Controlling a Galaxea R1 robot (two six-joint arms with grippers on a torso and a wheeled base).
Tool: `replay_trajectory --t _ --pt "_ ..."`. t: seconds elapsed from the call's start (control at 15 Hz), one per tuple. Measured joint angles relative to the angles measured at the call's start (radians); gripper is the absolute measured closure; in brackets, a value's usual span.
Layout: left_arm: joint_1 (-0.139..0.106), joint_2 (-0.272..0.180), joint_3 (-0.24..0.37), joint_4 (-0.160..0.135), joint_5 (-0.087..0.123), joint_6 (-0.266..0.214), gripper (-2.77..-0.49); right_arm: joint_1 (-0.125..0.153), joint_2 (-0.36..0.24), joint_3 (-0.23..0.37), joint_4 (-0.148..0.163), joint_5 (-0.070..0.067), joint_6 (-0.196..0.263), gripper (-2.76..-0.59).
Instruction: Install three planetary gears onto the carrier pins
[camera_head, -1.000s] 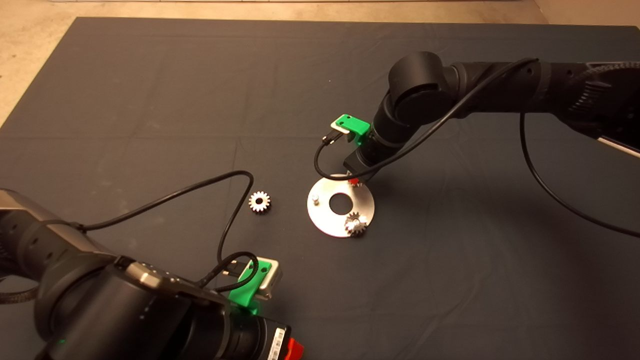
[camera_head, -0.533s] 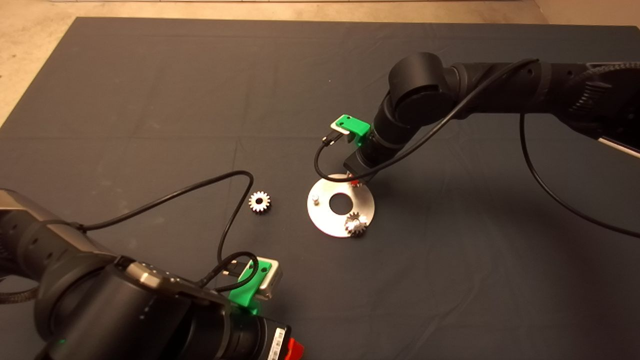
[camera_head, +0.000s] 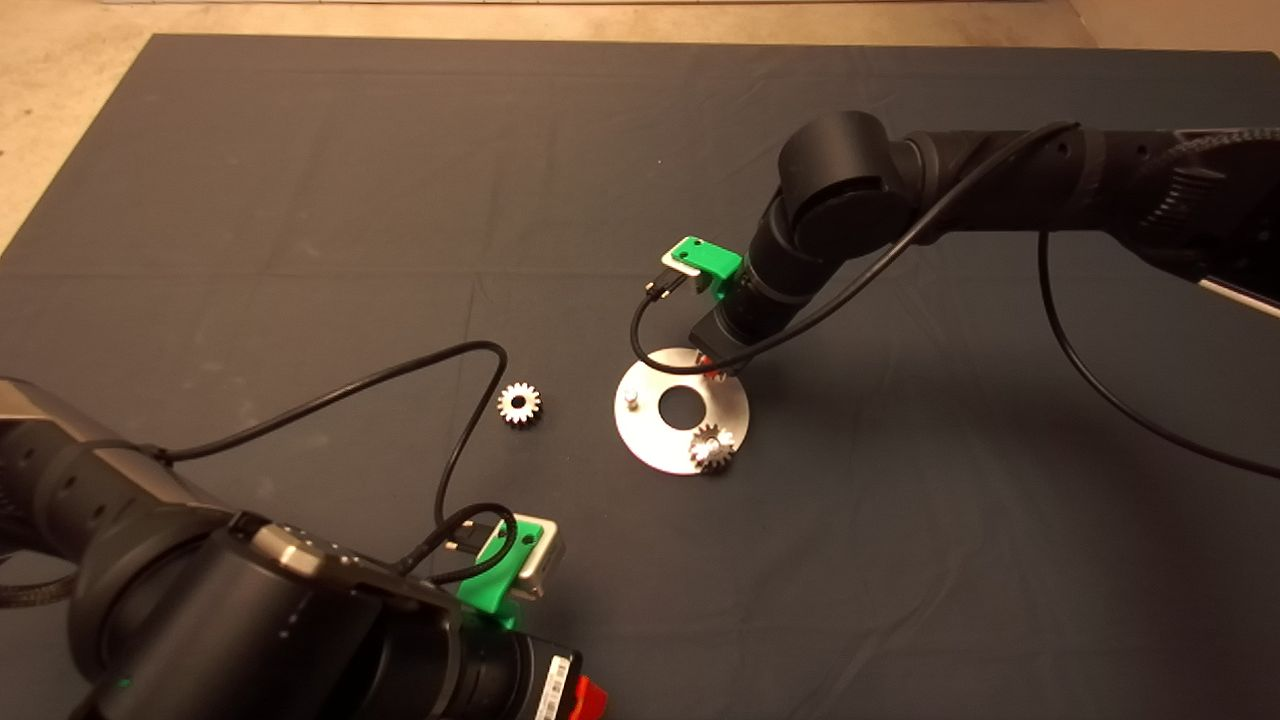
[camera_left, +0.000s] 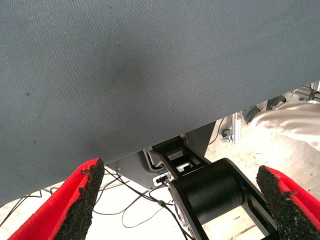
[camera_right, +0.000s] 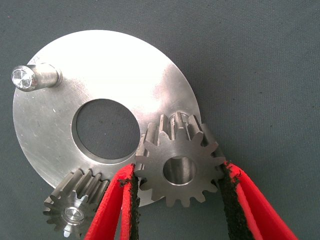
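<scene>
Planetary gears: one sits seated on its pin (camera_right: 73, 214), a second (camera_right: 179, 168) is clamped between my right gripper (camera_right: 177, 200) fingers over the disc (camera_head: 640, 440) rim, the third (camera_head: 518, 404) lies loose on the desk mat. I judge the second install is in hand; next I must line its bore over the hidden pin and lower squarely. Bare pin (camera_right: 35, 77) remains; left gripper (camera_left: 180, 200) parked near the desk edge, fingers spread wide, holding nothing.

gears: one pinned (camera_head: 711, 447) | one held (camera_right: 180, 169) | one loose (camera_head: 518, 404) | pin bare (camera_right: 35, 77)
</scene>
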Motion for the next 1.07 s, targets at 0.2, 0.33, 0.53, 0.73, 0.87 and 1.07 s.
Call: replay_trajectory --t 0.2,0.33,0.53,0.73,0.87,1.07 --pt "0.0 0.0 0.0 0.0 0.0 0.0 -2.17 0.0 0.0 0.0 0.0 0.0 0.0 -0.89" --pt "0.0 0.0 0.0 0.0 0.0 0.0 -2.17 0.0 0.001 -0.003 0.0 0.001 0.0 -0.89" --pt "0.0 0.0 0.0 0.0 0.0 0.0 -2.17 0.001 0.004 -0.017 0.0 0.006 -0.005 -0.89" --pt "0.0 0.0 0.0 0.0 0.0 0.002 -2.17 0.0 0.003 -0.026 0.0 0.015 -0.012 -0.89" --pt "0.0 0.0 0.0 0.0 0.0 0.003 -2.17 0.0 0.003 -0.026 0.0 0.015 -0.016 -0.89" --pt "0.0 0.0 0.0 0.0 0.0 0.003 -2.17 0.0 0.003 -0.026 0.0 0.015 -0.015 -0.89"
